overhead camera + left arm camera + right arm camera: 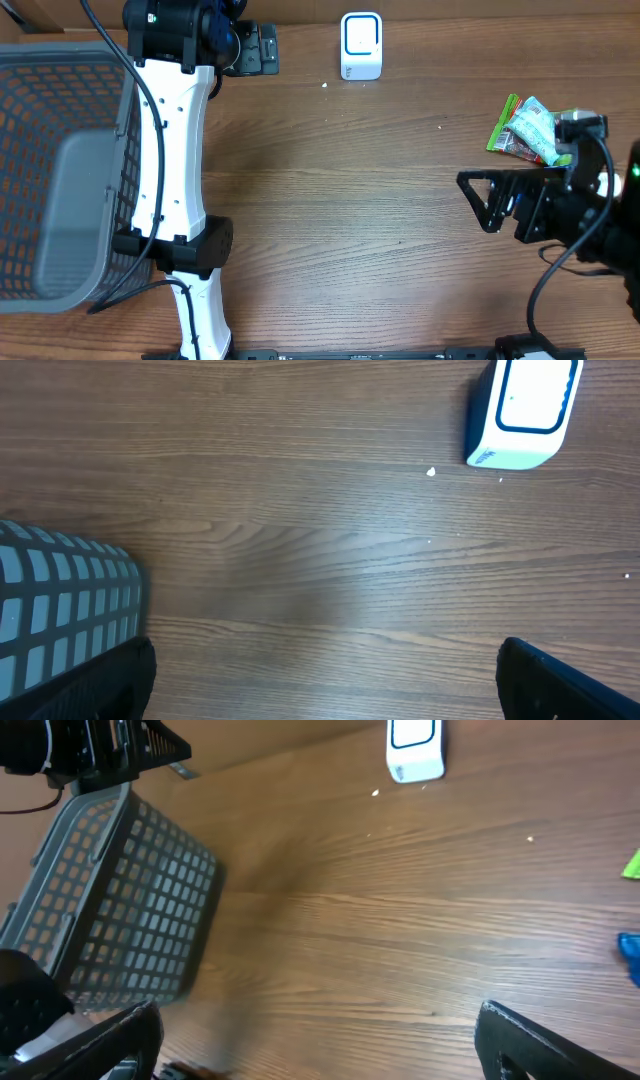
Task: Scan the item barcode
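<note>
The item is a small heap of snack packets [527, 130], green, red and blue, lying at the table's right side. Only their green edge [632, 866] and a blue corner [630, 956] reach the right wrist view. A white barcode scanner [361, 45] with a blue-rimmed window stands at the far middle [525, 410] [415, 750]. My right gripper [478, 203] [320, 1045] hovers open just left of and nearer than the packets, holding nothing. Beside the scanner, to its left, my left gripper [256, 48] [325, 690] is open over bare wood.
A grey mesh basket [60, 160] fills the left side of the table [60, 610] [120, 900]. The white left arm [180, 170] runs along the basket's right wall from the front edge to the back.
</note>
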